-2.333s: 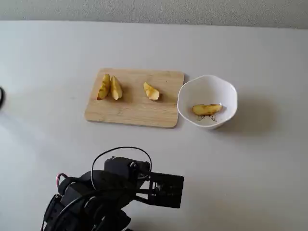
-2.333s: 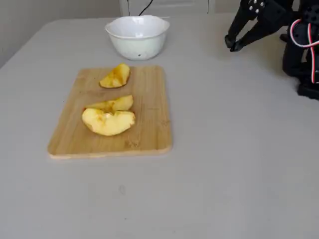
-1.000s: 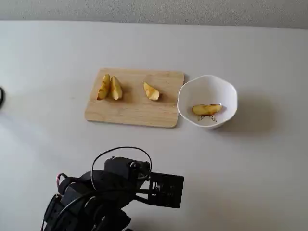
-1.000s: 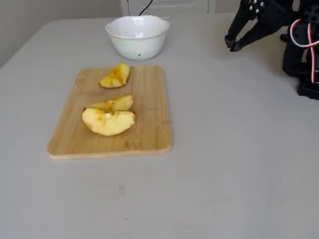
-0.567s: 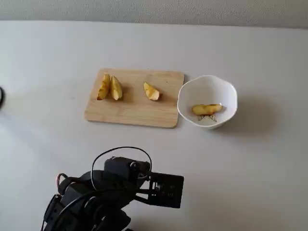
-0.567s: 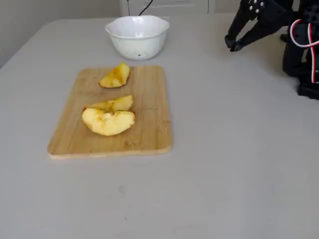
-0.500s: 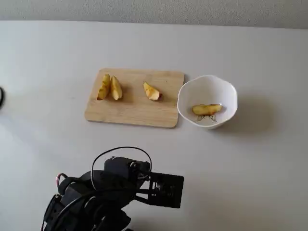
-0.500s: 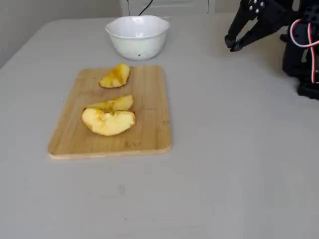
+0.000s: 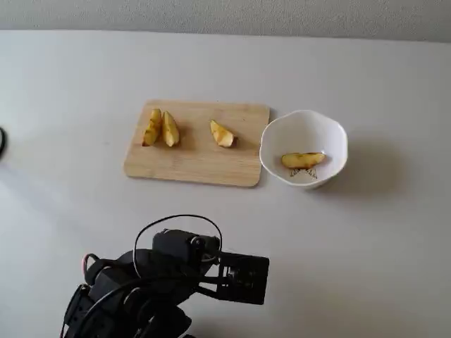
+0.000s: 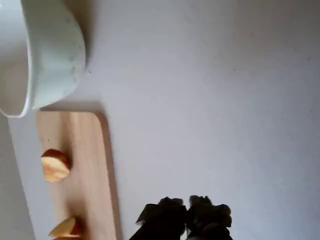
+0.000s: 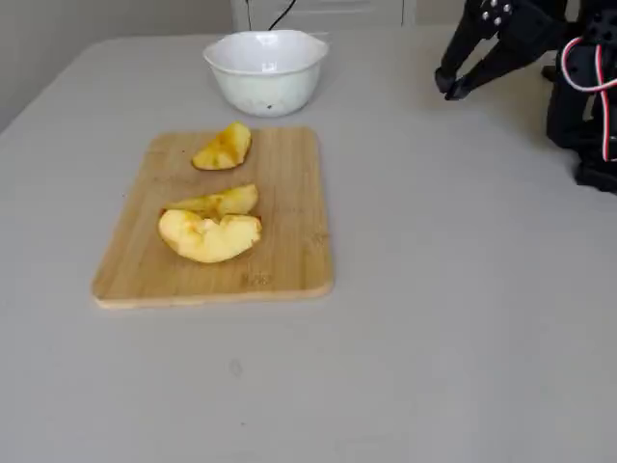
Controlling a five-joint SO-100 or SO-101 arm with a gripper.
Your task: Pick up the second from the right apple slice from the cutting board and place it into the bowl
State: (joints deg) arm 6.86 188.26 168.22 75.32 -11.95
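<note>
The light wooden cutting board [image 9: 197,160] lies mid-table with three apple slices on it: two close together at its left [image 9: 152,127] [image 9: 170,130] and one apart at its right [image 9: 222,134]. The white wavy-rimmed bowl [image 9: 304,128] stands just right of the board and holds one apple slice [image 9: 303,160]. My gripper [image 11: 451,87] hangs above bare table, well away from the board and the bowl, shut and empty. In the wrist view its fingertips [image 10: 172,204] meet at the bottom edge, with the board [image 10: 85,150] and the bowl [image 10: 55,50] at the left.
The folded arm [image 9: 162,282] with its cables fills the near table edge below the board. In the other fixed view the arm's base [image 11: 588,87] stands at the far right. A dark object [image 9: 2,141] sits at the left edge.
</note>
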